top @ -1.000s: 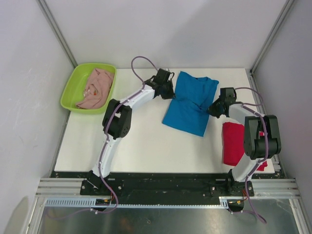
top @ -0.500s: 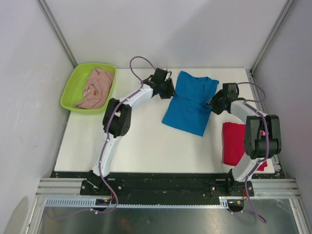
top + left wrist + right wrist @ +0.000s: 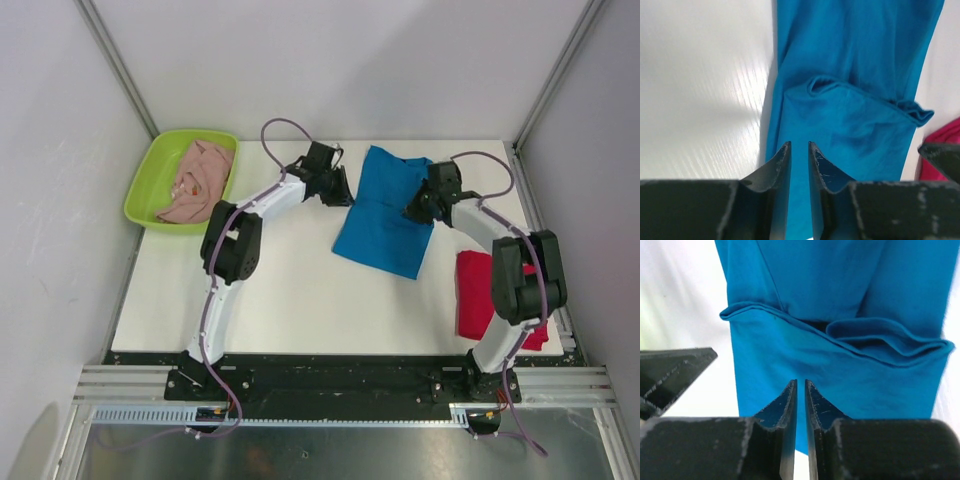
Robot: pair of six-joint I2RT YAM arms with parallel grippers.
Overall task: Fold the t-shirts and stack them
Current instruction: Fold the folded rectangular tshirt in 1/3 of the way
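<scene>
The bright blue t-shirt (image 3: 385, 225) lies in the middle of the table with a crease across it. My left gripper (image 3: 345, 190) is at its left edge and my right gripper (image 3: 412, 212) is over its right side. Both have their jaws almost together with blue cloth below them. In the left wrist view a raised blue flap (image 3: 850, 130) lies clear of my gripper (image 3: 799, 146). The right wrist view also shows the folded flap (image 3: 840, 365) clear of my gripper (image 3: 801, 382). The red t-shirt (image 3: 478, 292) lies folded at the right. The pale pink t-shirt (image 3: 197, 180) is crumpled in the tray.
The lime-green tray (image 3: 150, 180) stands at the table's far left corner. Frame posts and grey walls close in the table on the left, right and back. Bare white table (image 3: 260, 300) spreads in front of the blue shirt.
My right gripper has moved up and left over the blue shirt. My left gripper has shifted slightly left at the shirt's left edge.
</scene>
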